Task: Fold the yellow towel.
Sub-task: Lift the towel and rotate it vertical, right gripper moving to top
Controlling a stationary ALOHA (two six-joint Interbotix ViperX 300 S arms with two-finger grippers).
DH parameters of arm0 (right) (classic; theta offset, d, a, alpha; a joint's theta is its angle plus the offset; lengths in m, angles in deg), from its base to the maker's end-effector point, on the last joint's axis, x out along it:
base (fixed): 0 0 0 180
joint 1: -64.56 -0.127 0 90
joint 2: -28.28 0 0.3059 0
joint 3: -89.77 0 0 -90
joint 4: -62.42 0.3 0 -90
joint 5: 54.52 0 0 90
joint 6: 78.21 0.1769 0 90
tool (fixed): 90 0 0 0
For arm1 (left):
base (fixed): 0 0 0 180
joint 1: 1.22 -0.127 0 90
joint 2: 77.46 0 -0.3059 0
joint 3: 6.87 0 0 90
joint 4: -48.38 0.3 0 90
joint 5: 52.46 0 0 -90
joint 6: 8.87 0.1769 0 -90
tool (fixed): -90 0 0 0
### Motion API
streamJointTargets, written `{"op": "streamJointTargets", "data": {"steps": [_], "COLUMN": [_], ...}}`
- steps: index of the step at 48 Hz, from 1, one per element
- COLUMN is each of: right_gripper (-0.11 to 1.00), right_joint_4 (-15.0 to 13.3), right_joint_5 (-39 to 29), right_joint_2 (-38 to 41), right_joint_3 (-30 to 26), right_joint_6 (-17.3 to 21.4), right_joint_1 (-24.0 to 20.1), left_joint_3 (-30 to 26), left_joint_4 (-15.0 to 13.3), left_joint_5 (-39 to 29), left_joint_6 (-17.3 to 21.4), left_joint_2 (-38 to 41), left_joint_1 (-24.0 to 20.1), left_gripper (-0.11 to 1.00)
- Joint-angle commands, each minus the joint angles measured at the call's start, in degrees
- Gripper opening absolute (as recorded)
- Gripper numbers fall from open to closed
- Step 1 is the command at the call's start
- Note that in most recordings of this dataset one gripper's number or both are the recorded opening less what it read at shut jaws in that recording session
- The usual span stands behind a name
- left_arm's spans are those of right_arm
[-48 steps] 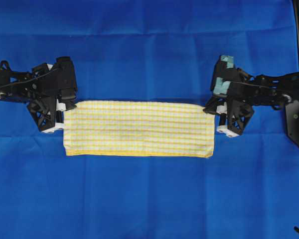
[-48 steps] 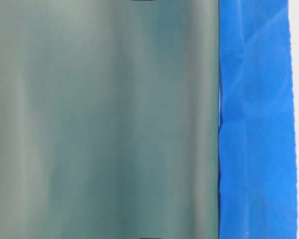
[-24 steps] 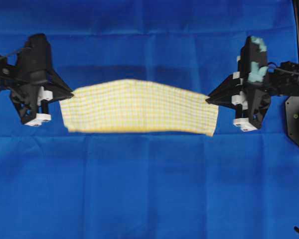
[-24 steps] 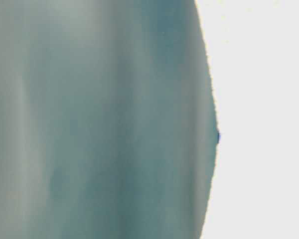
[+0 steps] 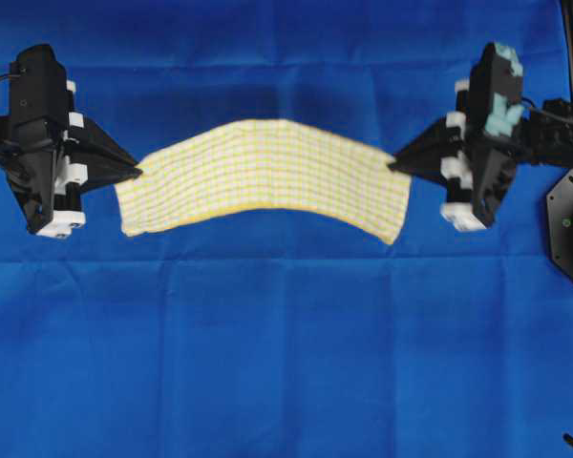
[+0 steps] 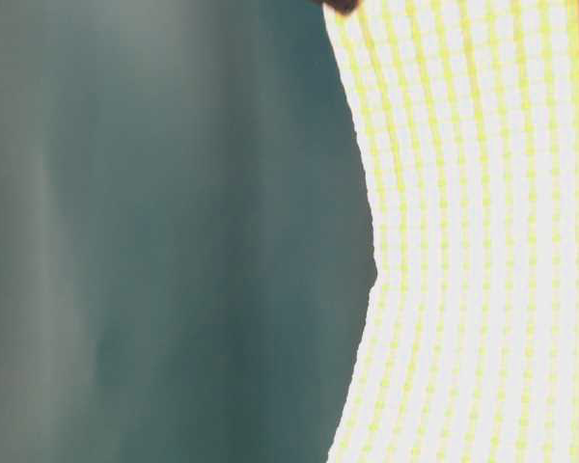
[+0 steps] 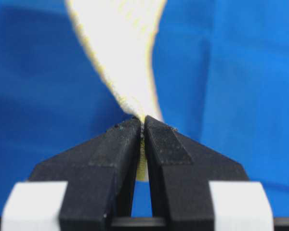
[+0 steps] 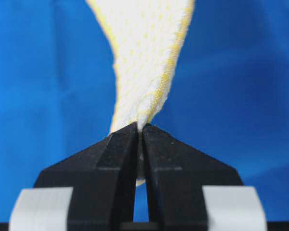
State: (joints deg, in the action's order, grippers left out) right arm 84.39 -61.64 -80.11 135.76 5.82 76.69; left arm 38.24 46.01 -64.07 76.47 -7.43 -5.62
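The yellow towel (image 5: 263,176), checked yellow and white, hangs in the air as a folded strip stretched between my two grippers, arching toward the far side in the middle. At the strip's left end my left gripper (image 5: 136,173) is shut on it; the cloth runs out from between the black fingertips (image 7: 143,121). My right gripper (image 5: 395,161) is shut on the right end, with the towel (image 8: 145,62) twisting away from the tips (image 8: 139,126). In the table-level view the towel (image 6: 473,241) fills the right side, close to the lens.
A large plain blue cloth (image 5: 286,363) covers the whole table under the towel. A black piece of equipment (image 5: 568,229) stands at the right edge. The left part of the table-level view is a blurred grey-green surface (image 6: 154,241).
Both grippers have lifted the towel off the blue cloth, where it lay flat a second ago, and carried it toward the far side. It now hangs arched between them.
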Motion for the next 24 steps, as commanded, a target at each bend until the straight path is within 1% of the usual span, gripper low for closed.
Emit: {"op": "streamJointTargets", "data": {"steps": [1,6,9,14,17,24], "right_gripper": [0.02,0.02,0.02,0.02,0.02,0.02], "right_joint_4": [-0.3,-0.3,-0.3,-0.5,-0.9,-2.9], "right_joint_5": [2.5,5.0,6.4,8.3,9.2,10.5], "right_joint_2": [1.8,4.7,6.7,9.3,10.8,14.5], "right_joint_3": [-1.4,-2.2,-3.2,-5.0,-6.2,-9.8], "right_joint_6": [-0.1,-0.1,-0.3,-0.5,-0.7,-0.7], "right_joint_1": [2.7,7.2,9.7,12.6,14.2,17.5], "left_joint_3": [0.1,0.4,-0.1,-1.4,-2.6,-6.3], "left_joint_4": [0.1,0.0,0.0,0.0,-0.1,0.0], "left_joint_5": [5.0,11.2,13.8,17.3,18.5,19.5], "left_joint_6": [0.1,0.1,0.0,0.0,0.0,0.1], "left_joint_2": [1.1,2.8,4.0,6.7,8.4,13.1], "left_joint_1": [2.6,6.0,7.9,11.3,12.8,15.7], "left_gripper": [0.02,0.02,0.02,0.02,0.02,0.02]}}
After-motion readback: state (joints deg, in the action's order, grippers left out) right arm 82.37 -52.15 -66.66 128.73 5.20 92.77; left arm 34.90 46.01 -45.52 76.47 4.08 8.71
